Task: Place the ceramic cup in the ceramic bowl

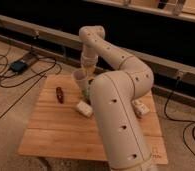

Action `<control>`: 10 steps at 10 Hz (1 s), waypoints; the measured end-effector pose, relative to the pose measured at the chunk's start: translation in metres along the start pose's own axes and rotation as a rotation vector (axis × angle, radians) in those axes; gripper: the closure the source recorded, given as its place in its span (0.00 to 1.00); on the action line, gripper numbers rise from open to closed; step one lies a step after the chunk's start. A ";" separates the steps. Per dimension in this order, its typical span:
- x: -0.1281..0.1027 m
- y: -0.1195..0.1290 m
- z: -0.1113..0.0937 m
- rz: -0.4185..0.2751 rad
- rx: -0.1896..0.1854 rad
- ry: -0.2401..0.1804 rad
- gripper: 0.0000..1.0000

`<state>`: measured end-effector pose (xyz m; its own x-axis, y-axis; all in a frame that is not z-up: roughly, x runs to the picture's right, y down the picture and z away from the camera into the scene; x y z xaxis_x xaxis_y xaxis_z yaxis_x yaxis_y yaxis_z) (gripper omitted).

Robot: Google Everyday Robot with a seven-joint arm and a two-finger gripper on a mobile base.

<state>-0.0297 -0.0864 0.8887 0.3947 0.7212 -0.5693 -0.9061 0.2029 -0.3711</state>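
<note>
My gripper (87,67) hangs down from the wrist over the far middle of the wooden table (56,135). It is shut on the ceramic cup (80,77), a small pale round cup held above the tabletop. Just below the cup, a dark greenish sliver that may be the ceramic bowl (85,92) shows at the edge of my big white arm (116,115). The arm hides the rest of it.
A small red-brown object (59,94) lies on the table's left part. A cream rectangular block (83,108) lies near the middle, and another pale object (140,107) to the right of the arm. Cables and a power box (18,65) lie on the floor to the left.
</note>
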 end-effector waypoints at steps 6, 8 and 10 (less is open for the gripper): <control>0.025 -0.053 0.016 0.129 -0.018 0.021 1.00; 0.036 -0.046 0.031 0.124 -0.043 0.052 1.00; 0.038 -0.043 0.043 0.132 -0.068 0.052 0.99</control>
<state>0.0182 -0.0392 0.9142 0.2813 0.7032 -0.6530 -0.9391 0.0618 -0.3379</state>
